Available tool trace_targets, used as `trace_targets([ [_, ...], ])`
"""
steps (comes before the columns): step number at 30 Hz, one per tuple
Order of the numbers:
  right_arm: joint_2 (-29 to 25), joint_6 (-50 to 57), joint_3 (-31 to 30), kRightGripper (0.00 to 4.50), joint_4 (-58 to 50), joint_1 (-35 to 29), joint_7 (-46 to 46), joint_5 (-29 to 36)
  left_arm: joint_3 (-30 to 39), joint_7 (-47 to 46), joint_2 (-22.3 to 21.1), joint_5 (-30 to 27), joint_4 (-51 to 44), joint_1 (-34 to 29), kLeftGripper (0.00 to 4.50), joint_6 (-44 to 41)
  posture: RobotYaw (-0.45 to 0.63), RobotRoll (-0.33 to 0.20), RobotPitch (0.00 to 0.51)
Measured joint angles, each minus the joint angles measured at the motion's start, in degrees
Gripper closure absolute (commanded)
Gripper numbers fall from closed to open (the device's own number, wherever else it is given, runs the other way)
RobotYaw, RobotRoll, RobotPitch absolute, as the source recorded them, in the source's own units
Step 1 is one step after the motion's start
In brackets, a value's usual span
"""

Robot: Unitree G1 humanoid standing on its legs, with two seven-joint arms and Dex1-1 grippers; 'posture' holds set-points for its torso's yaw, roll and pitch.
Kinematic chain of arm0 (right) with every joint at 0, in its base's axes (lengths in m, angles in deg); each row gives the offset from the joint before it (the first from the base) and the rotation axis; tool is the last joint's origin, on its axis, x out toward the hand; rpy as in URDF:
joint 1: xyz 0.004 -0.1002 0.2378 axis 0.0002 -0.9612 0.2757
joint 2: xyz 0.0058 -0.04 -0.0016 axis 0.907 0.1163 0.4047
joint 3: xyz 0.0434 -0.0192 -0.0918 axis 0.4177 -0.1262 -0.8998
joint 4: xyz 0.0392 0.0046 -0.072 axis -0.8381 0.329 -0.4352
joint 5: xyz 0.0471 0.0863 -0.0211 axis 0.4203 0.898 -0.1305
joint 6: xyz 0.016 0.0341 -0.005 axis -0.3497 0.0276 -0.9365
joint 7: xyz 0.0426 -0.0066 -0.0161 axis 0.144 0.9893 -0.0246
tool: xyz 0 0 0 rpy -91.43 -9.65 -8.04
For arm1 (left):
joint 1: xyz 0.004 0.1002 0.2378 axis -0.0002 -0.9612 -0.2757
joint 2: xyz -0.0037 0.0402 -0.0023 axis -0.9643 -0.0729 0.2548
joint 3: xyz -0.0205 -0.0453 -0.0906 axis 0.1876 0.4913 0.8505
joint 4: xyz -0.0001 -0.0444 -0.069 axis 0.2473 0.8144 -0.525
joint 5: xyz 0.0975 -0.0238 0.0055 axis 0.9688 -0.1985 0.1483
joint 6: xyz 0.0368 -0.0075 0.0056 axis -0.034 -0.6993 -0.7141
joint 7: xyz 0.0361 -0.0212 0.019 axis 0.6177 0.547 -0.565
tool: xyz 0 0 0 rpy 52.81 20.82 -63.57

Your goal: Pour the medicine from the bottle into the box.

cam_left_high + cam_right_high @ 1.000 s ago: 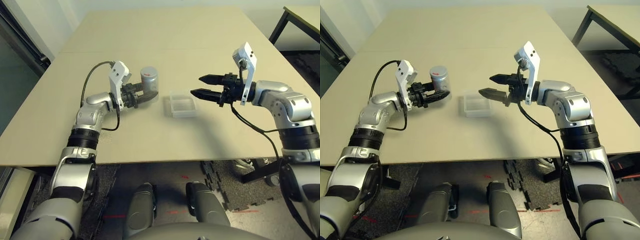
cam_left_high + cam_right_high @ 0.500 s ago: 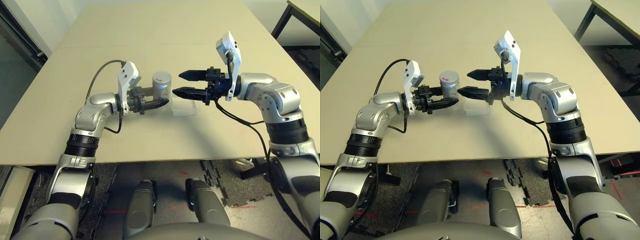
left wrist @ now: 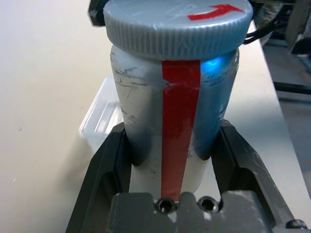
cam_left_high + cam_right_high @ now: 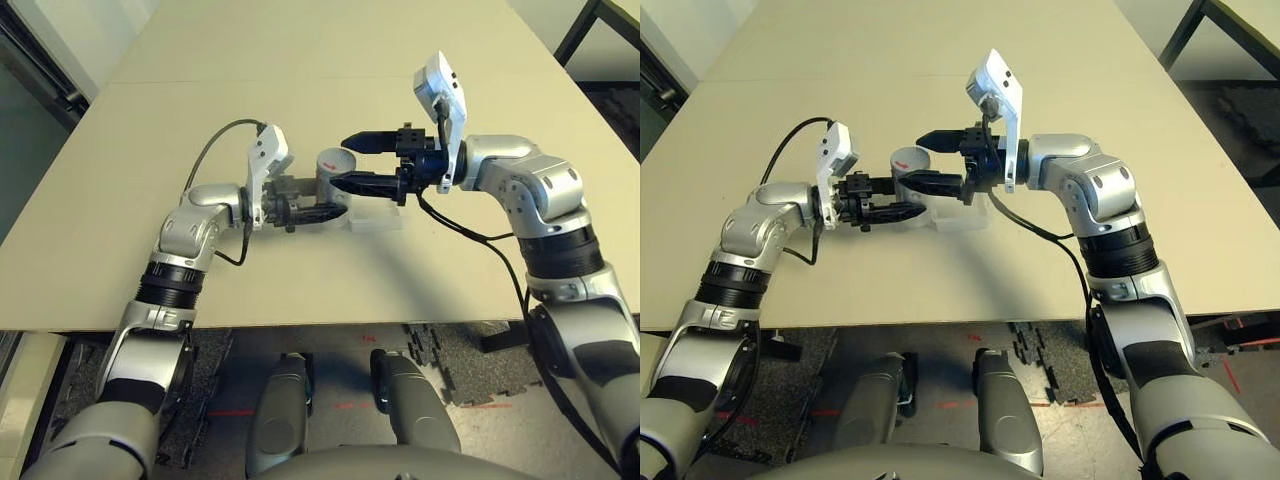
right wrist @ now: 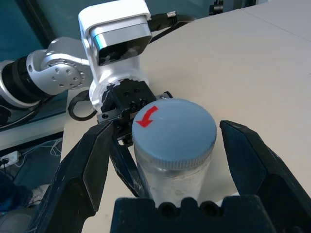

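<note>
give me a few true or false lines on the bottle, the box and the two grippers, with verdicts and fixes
1. The left gripper is shut on the bottle. True.
2. The bottle's cap is off. False: it sits on the bottle.
3. The right gripper is closed tight on the cap. False: its fingers stand open, one on each side of the cap.
4. The cap bears a red arrow. True.
5. The box is held by the right gripper. False: it rests on the table.
</note>
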Motion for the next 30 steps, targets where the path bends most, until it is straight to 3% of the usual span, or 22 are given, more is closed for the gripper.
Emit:
trace_targets([
  [12,0.0,-0.5,-0.7,0.00,0.2,0.6,1.7,-0.4,-1.2,4.5,0.9,0.1,3.0,0.0,1.99,10.6,0.04,0.000,0.164],
  [22,0.0,-0.9,-0.3,0.00,-0.4,1.3,1.5,-0.1,-0.3,7.1,0.6,-1.1,6.0,1.7,1.99,10.0,0.04,0.000,0.164],
  [25,0.0,-2.3,0.2,0.63,-0.9,1.1,1.5,-0.1,0.0,7.1,0.6,-1.2,6.4,1.7,1.99,9.2,0.04,0.000,0.166],
  [29,-0.1,-5.3,0.5,1.99,-1.9,0.2,1.9,-0.1,1.2,7.0,0.3,-1.7,6.5,1.9,1.99,8.2,0.04,0.000,0.167],
  [30,0.0,-5.9,0.6,1.99,-1.9,-0.2,2.0,0.1,1.2,7.0,0.3,-1.7,6.4,2.0,1.99,8.1,0.04,0.000,0.167],
])
